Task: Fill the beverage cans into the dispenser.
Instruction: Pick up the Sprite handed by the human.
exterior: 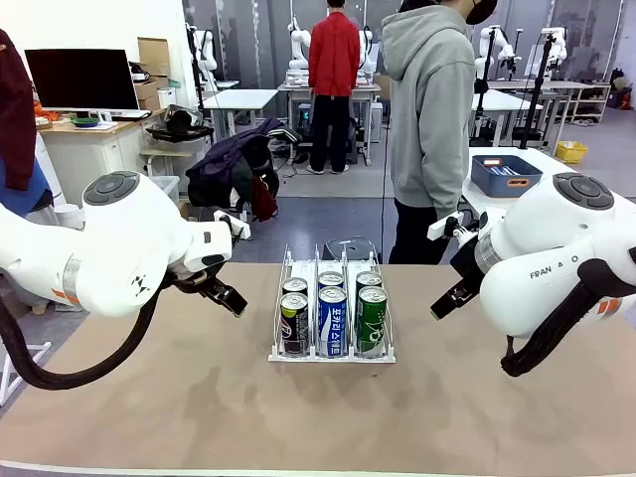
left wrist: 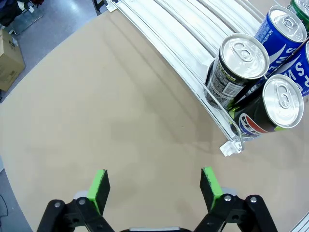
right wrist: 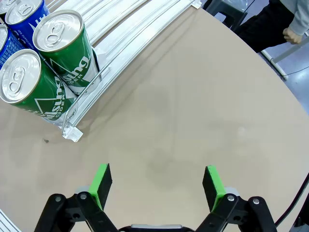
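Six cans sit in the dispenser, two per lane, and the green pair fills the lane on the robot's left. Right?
No: the green cans fill the right lane of the dispenser, as the front view shows; the rest holds.

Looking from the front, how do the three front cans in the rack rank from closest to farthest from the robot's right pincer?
1. Green can: right lane of the dispenser, on the side facing the right pincer.
2. Blue can: middle lane.
3. Black can: left lane, on the far side from that pincer.
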Available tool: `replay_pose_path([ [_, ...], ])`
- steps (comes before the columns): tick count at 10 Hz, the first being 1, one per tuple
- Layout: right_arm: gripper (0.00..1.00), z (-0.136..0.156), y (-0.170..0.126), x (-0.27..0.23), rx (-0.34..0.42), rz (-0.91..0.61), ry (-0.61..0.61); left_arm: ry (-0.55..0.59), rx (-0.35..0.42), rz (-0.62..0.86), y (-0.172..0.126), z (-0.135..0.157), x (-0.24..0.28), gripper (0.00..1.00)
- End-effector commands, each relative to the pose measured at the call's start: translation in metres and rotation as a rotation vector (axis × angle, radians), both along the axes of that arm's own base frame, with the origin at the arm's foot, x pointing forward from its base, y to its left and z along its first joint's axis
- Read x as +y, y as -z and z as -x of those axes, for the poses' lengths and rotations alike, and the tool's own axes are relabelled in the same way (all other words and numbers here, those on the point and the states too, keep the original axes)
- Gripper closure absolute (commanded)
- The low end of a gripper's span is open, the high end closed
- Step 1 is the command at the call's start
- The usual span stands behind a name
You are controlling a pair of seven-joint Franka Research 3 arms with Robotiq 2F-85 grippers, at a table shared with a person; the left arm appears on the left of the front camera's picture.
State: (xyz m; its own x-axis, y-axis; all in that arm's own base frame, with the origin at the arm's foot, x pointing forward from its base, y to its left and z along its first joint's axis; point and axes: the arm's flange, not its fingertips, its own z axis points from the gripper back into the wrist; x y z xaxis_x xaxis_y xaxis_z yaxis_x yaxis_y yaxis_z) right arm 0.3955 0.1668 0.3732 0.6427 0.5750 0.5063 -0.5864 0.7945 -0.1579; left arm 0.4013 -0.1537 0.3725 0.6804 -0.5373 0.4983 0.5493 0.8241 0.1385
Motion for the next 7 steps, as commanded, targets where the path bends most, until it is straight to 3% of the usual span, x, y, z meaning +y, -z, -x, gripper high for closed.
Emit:
replay_pose_path([
  [1, 0.0, 0.0, 0.0, -0.0001, 0.0, 0.0, 0.0, -0.005, 0.001, 0.002, 0.0, -0.0007, 0.002, 0.0],
  [7, 0.0, 0.0, 0.0, -0.0001, 0.0, 0.0, 0.0, -0.005, 0.001, 0.002, 0.0, -0.0007, 0.002, 0.0],
])
